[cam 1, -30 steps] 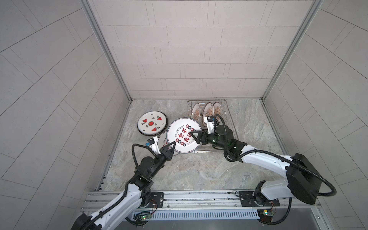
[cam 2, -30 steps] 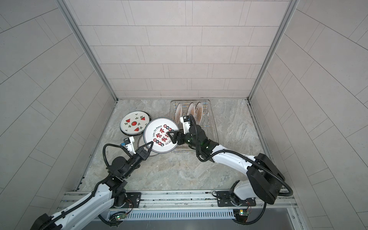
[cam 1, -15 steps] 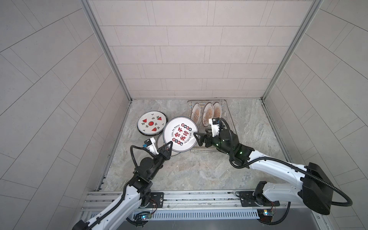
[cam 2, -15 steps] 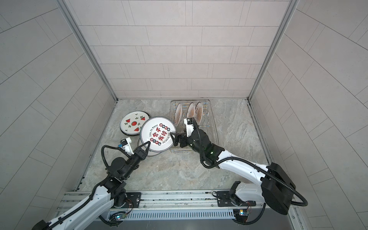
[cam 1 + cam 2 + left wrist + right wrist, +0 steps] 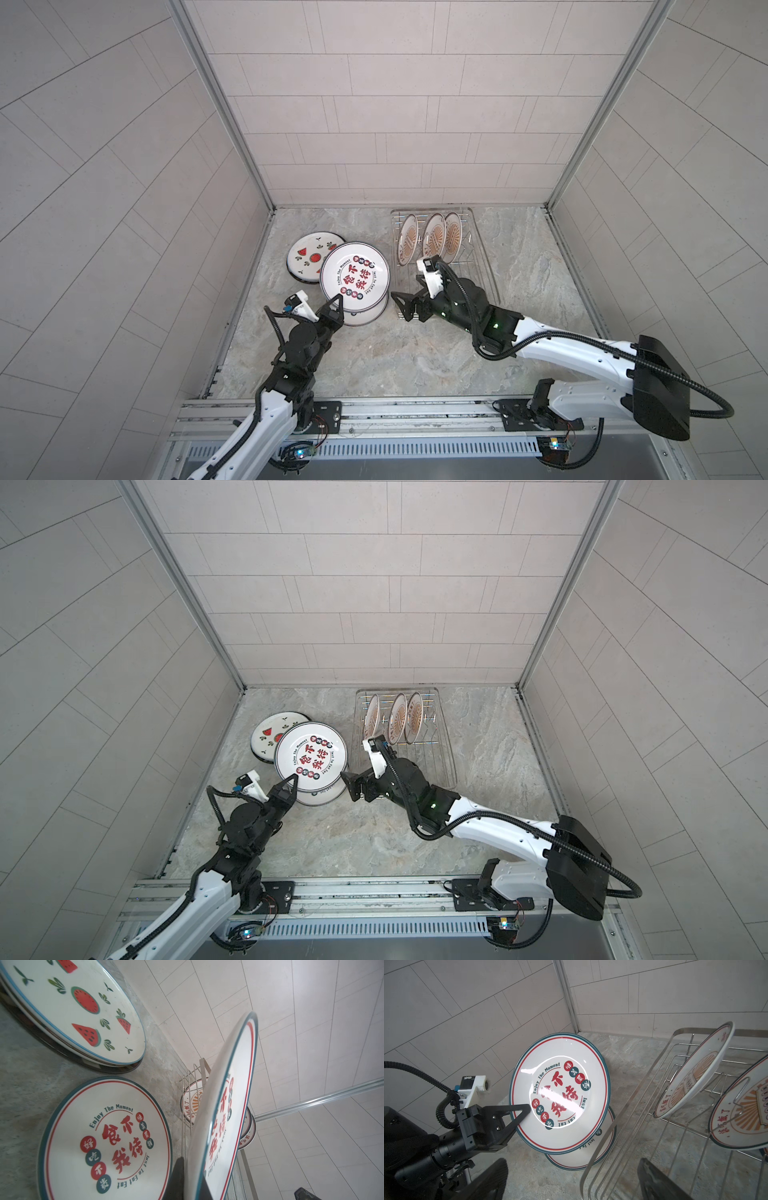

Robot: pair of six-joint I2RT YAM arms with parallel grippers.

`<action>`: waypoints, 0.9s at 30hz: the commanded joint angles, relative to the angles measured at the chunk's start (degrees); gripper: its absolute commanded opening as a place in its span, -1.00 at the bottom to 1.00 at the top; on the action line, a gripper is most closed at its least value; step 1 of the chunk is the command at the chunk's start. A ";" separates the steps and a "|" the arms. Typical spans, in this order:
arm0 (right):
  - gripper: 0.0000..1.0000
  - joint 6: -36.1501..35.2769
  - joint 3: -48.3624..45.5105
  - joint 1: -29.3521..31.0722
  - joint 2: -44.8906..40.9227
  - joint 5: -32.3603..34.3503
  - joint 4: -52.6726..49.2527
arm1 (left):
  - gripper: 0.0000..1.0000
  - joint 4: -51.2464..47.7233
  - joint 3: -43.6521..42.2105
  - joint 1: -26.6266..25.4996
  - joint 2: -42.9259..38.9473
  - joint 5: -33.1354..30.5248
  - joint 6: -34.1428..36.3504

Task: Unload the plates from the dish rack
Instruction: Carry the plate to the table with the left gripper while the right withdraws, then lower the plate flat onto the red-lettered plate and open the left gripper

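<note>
My left gripper [image 5: 336, 305] [image 5: 191, 1184] is shut on the near rim of a red-character plate [image 5: 355, 276] [image 5: 560, 1095], holding it tilted above a matching plate [image 5: 104, 1138] [image 5: 581, 1157] that lies flat on the table. My right gripper [image 5: 404, 306] [image 5: 571, 1184] stands open and empty, just right of that plate at the dish rack's [image 5: 486, 266] [image 5: 623, 1122] near left corner. Three orange-sunburst plates [image 5: 432, 241] [image 5: 397, 721] stand upright in the rack's far end.
A watermelon plate [image 5: 305, 259] [image 5: 72, 1007] tops a small stack on the table at the back left, close to the left wall. Tiled walls close in the marble table on three sides.
My right gripper has opened wide and drawn back from the plate's right rim toward the front. The left gripper has carried the plate a little to the left.
</note>
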 commanded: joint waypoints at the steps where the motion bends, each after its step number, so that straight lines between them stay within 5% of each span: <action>1: 0.98 -1.74 3.13 0.53 2.76 0.56 -0.94 | -1.00 1.08 3.51 0.86 0.74 -0.63 -2.86; 12: 0.95 -3.26 7.81 2.24 8.38 -0.15 -2.28 | -1.00 -2.28 4.57 1.39 3.53 -2.76 -5.98; 27: 0.95 -3.59 10.09 2.60 11.33 -0.45 -3.55 | -1.00 -20.85 8.71 1.52 1.42 -5.32 -11.71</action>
